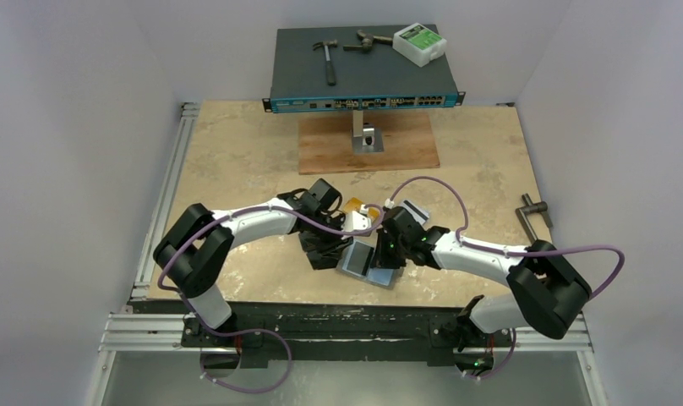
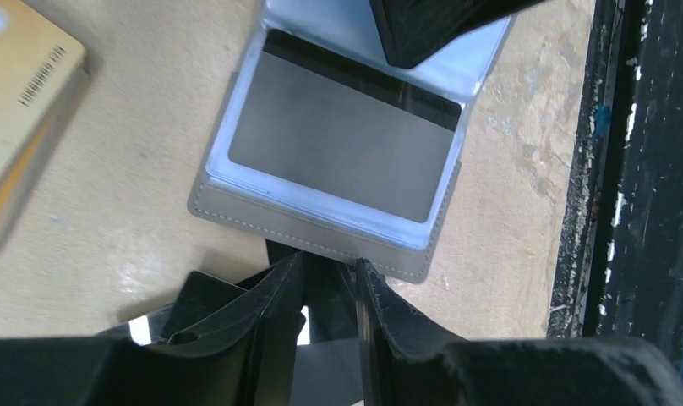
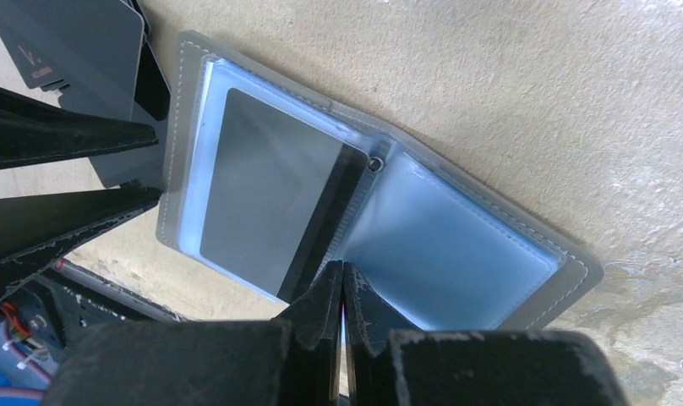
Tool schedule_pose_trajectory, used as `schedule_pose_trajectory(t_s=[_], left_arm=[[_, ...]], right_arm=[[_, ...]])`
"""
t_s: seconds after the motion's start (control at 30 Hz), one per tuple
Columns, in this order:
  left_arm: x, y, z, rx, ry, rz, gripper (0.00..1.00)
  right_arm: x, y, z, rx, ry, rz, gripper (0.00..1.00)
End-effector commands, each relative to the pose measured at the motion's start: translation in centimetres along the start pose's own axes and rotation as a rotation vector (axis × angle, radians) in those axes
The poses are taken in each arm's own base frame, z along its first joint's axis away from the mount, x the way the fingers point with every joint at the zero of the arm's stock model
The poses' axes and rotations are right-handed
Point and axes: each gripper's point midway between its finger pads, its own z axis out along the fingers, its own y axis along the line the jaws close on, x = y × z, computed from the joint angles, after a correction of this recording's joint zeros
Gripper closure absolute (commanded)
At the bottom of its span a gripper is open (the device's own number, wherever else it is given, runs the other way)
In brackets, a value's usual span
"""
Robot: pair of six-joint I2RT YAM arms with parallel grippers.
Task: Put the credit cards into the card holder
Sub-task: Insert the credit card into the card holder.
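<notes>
The left gripper point(image 2: 328, 264) stood with its fingers a little apart, a narrow gap between them and nothing seen clamped there. Under those fingers lay the black folding case point(image 3: 84, 42). Right at their tips ran the stitched grey edge of the card holder point(image 3: 456, 245), which lay open and flat on the table point(image 1: 237, 152) with its bluish clear pockets facing up.

In the pocket nearest the left fingertips sat a silver-grey card point(image 3: 270, 199), its dark stripe along the side by the holder's fold. The right gripper point(image 3: 342, 275) had its jaws pressed together with nothing between them. It pointed down at that fold, its tip just beside the card's striped edge, though whether it touched the holder could not be told. The holder's second pocket lay on the side of that tip away from the card.

Ahead of the left gripper and off to its left, apart from the holder, lay the orange-yellow cards point(image 2: 21, 93), stacked, the top one showing a barcode. Just beyond the right gripper lay what looked like another pale card point(image 1: 416, 208) with a dark band.

Well beyond both grippers a wooden board point(image 1: 321, 148) lay on the table. Above it stood a network switch point(image 1: 363, 80) with a hammer point(image 1: 329, 61) and a white-and-green box point(image 1: 419, 43) on top.
</notes>
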Motion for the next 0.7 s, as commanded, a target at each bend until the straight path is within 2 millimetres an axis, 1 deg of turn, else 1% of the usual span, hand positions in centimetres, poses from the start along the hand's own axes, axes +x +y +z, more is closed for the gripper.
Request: schedule_pose_trajectory(t_s=[0.0, 0.07, 0.17, 0.33, 0.47, 0.57, 0.67], left_arm=[[-0.9, -0.5, 0.2, 0.025, -0.077, -0.006, 0.71], [-0.7, -0.7, 0.3, 0.036, -0.075, -0.004, 0.71], [-0.6, -1.4, 0.5, 0.067, -0.086, 0.012, 0.71], [-0.4, -3.0, 0.8, 0.130, -0.120, 0.022, 0.70], [-0.5, -3.3, 0.8, 0.133, -0.128, 0.040, 0.70], [-0.5, -3.2, 1.0, 0.130, -0.129, 0.042, 0.70], [-0.4, -3.2, 1.1, 0.123, -0.140, 0.056, 0.70]], right_arm=[[-0.5, -0.9, 0.1, 0.057, -0.013, -0.022, 1.00], [-0.4, -1.4, 0.2, 0.087, -0.006, -0.033, 1.00], [-0.9, -2.0, 0.5, 0.129, -0.020, -0.047, 1.00], [-1.9, -1.6, 0.3, 0.131, -0.037, -0.065, 1.00], [-2.5, -0.5, -0.4, 0.093, -0.052, -0.071, 1.00], [-2.9, 0.2, -0.5, 0.065, -0.065, -0.078, 1.00], [-2.3, 1.3, 0.0, 0.002, -0.043, -0.053, 1.00]])
